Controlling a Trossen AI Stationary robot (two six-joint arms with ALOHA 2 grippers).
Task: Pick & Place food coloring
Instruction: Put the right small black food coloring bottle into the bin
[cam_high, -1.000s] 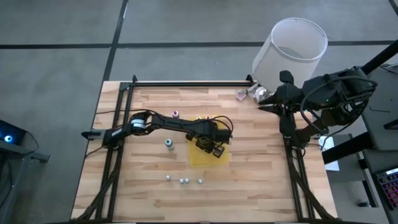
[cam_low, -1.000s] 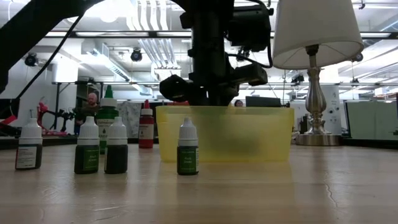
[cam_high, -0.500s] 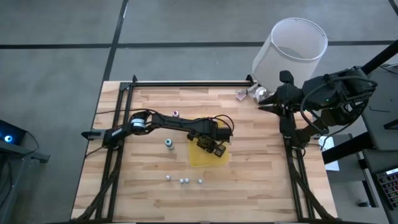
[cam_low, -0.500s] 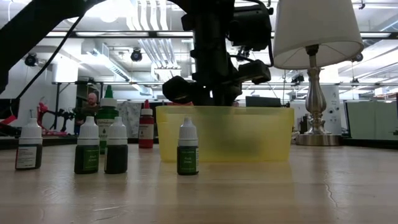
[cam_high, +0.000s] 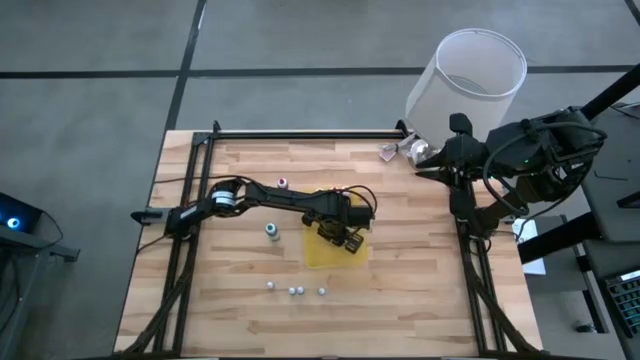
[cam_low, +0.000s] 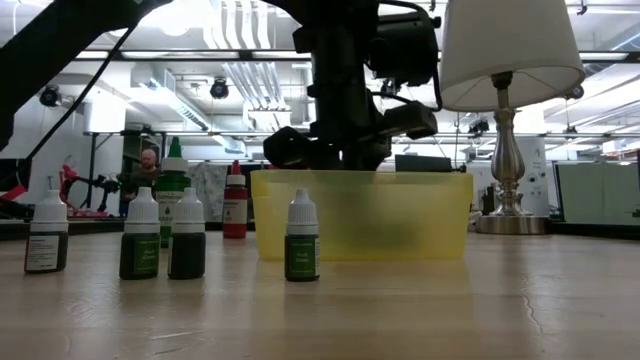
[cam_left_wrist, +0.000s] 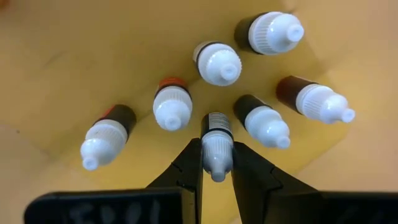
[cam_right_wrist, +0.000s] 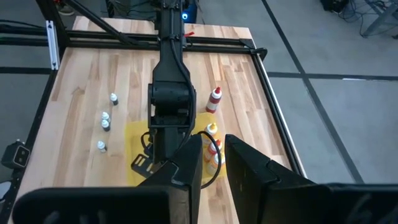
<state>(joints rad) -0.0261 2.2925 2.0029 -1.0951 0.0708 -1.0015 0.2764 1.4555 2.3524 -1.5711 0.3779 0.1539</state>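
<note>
One food coloring bottle (cam_left_wrist: 217, 144) between left gripper (cam_left_wrist: 217, 163) fingers, over tray (cam_left_wrist: 74, 62)

Six bottles (cam_left_wrist: 216, 63) in the bin (cam_low: 440, 215), a seventh (cam_left_wrist: 216, 145) above

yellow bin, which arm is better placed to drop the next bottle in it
Left. The left gripper is already shut on a small bottle directly above the yellow bin, where six bottles already lie. The right gripper waits off at the table's right edge, holding nothing.
</note>
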